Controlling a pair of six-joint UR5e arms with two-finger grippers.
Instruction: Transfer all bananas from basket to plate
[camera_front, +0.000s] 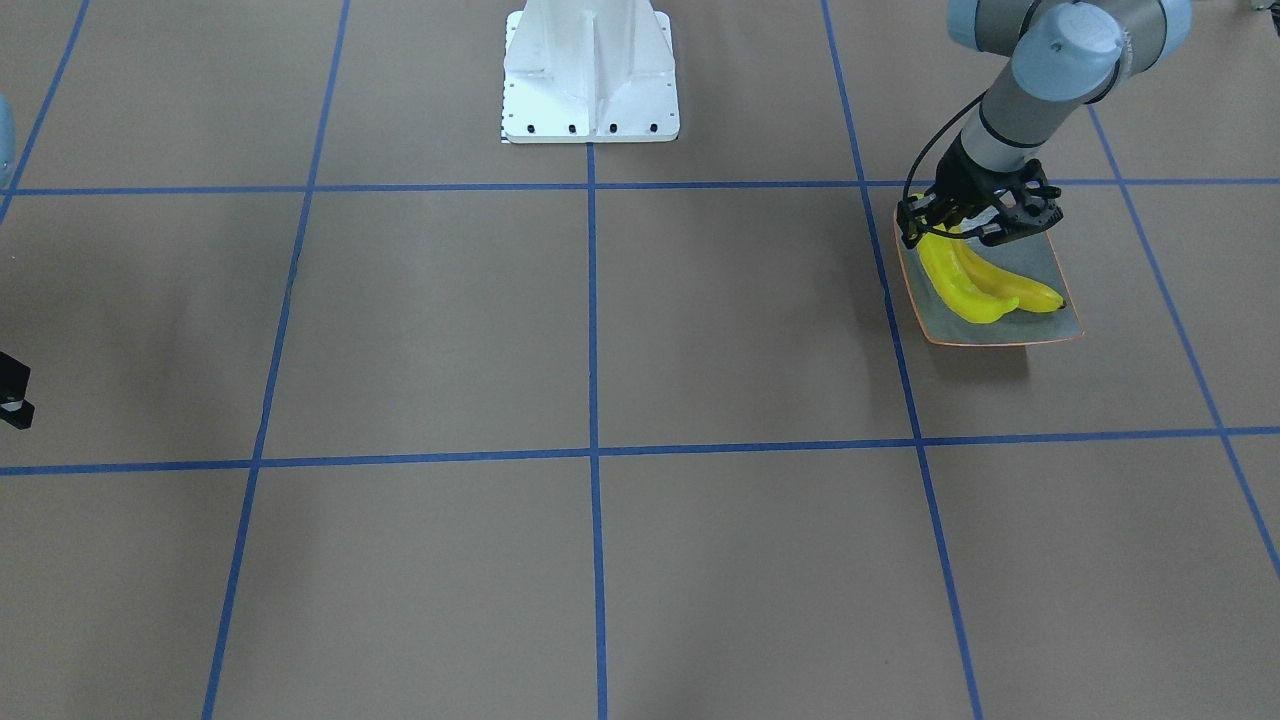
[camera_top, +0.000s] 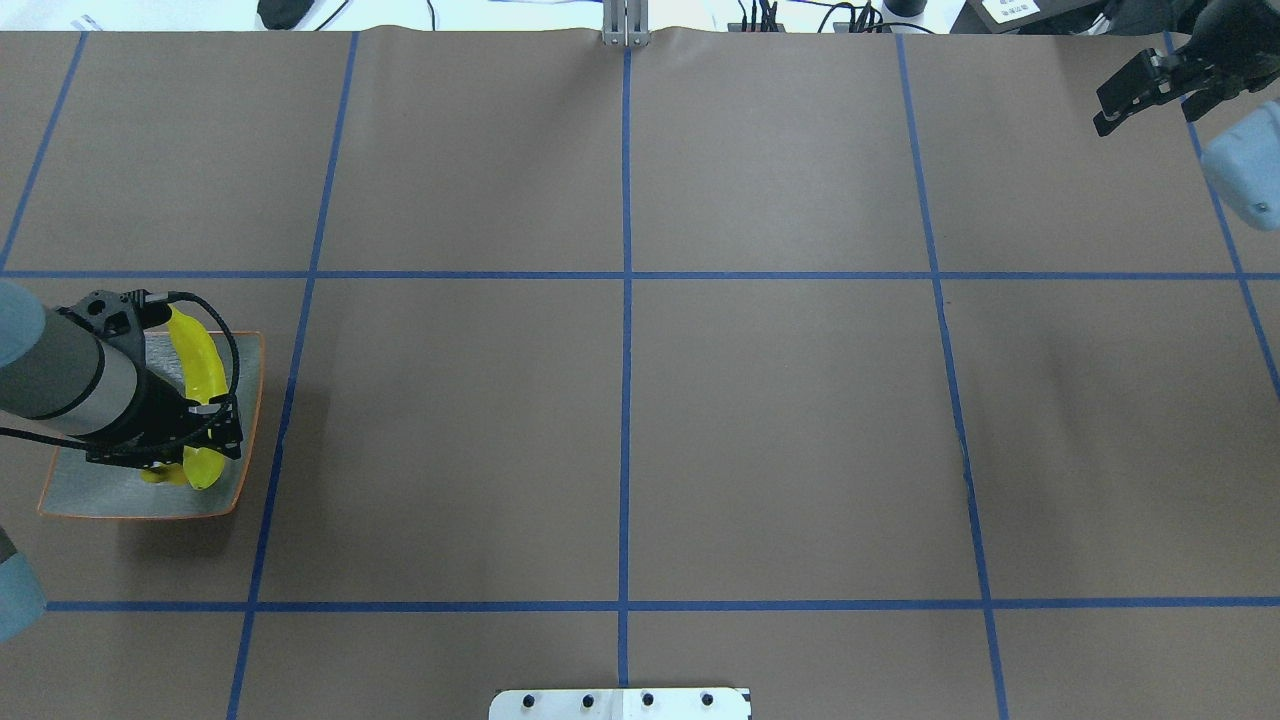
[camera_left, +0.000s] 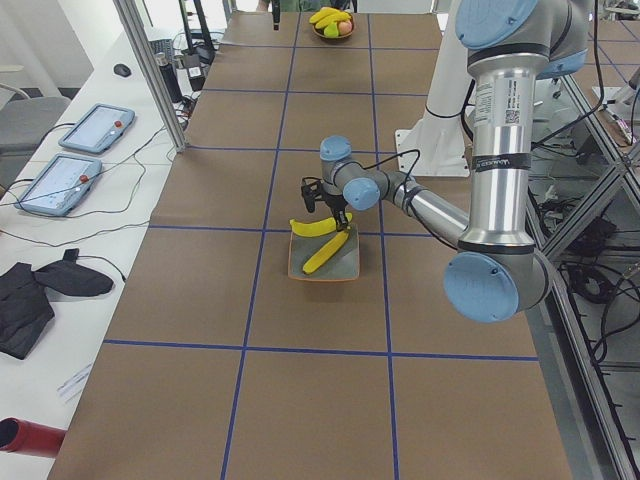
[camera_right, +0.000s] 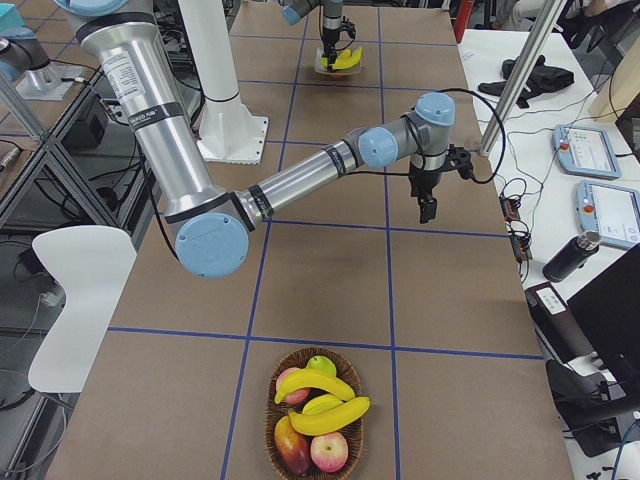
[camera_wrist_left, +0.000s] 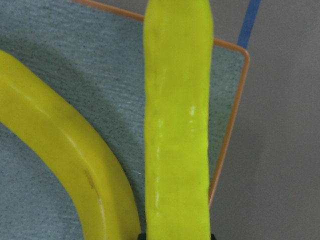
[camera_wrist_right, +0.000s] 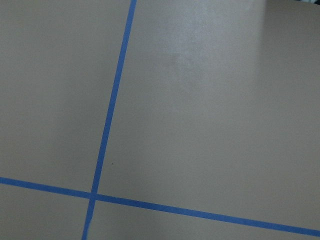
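Facing the robot: the left gripper (camera_front: 955, 228) hangs over the far edge of the plate (camera_front: 1045, 262), which sits on the brown worktop (camera_front: 600, 330) at the right of the view, among blue tape lines (camera_front: 592, 300). Its jaws are closed on the end of the gripped banana (camera_front: 960, 285). A second banana (camera_front: 1025, 290) lies beside it, touching. The white robot base (camera_front: 590, 75) stands well apart.

From overhead: the left arm hides much of the plate (camera_top: 130, 495). The gripped banana (camera_top: 197, 360) curves out past the left gripper (camera_top: 210, 435). The right gripper (camera_top: 1145, 88) hovers at the far right corner; I cannot tell how its jaws stand.

From the left end: the gripped banana (camera_left: 315, 227) sits across and above the second banana (camera_left: 326, 254) on the plate (camera_left: 345, 272). The basket (camera_left: 333, 33) is at the worktop's far end. Two tablets (camera_left: 95, 127) and a dark garment (camera_left: 40, 290) lie on a side bench.

From the right end: the basket (camera_right: 271, 415) holds more bananas (camera_right: 330, 415) among red and green fruit. The right gripper (camera_right: 428, 208) hangs well apart from it.

Left wrist: the gripped banana (camera_wrist_left: 177, 125) fills the middle, over the plate's (camera_wrist_left: 60, 55) orange-rimmed corner, with the second banana (camera_wrist_left: 70, 155) on its left.

Right wrist: only worktop (camera_wrist_right: 210, 110) and crossing tape lines (camera_wrist_right: 107, 135).
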